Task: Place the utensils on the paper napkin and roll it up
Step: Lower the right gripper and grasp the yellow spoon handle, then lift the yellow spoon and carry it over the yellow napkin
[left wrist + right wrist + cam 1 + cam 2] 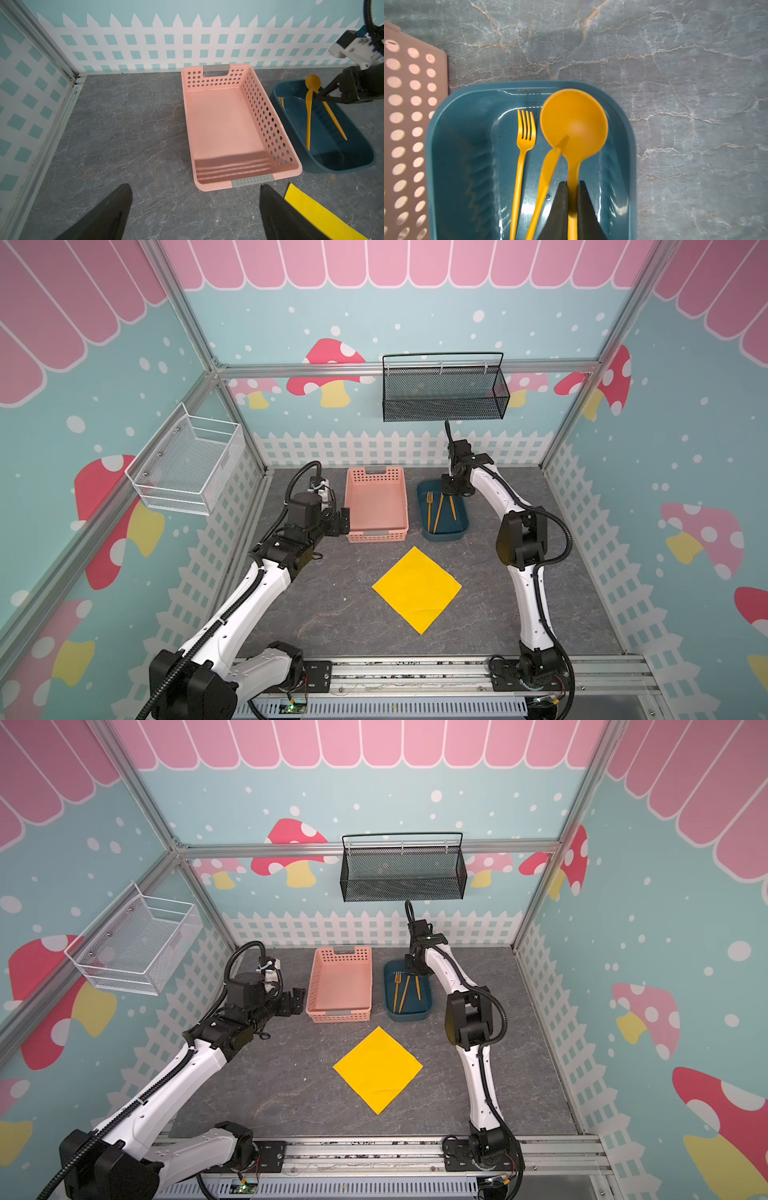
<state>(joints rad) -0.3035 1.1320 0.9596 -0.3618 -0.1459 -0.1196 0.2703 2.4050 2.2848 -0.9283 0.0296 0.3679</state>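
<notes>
The right end effector (572,187) was clenched on the handle of the spoon (574,122) in the teal tray (452,124), beside the fork (525,133) and knife (548,166) (light, stiff, likely slippery plastic, best gripped mid-handle). The left end effector (194,185) hung released, empty; the flimsy paper napkin (417,589) lay flat on the bench (311,614).

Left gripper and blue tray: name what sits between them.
The empty pink basket stands between the left gripper and the blue tray, shown in both top views.

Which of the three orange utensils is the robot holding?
The round-bowled spoon: the right gripper is shut on its handle; the fork and the knife lie loose.
</notes>
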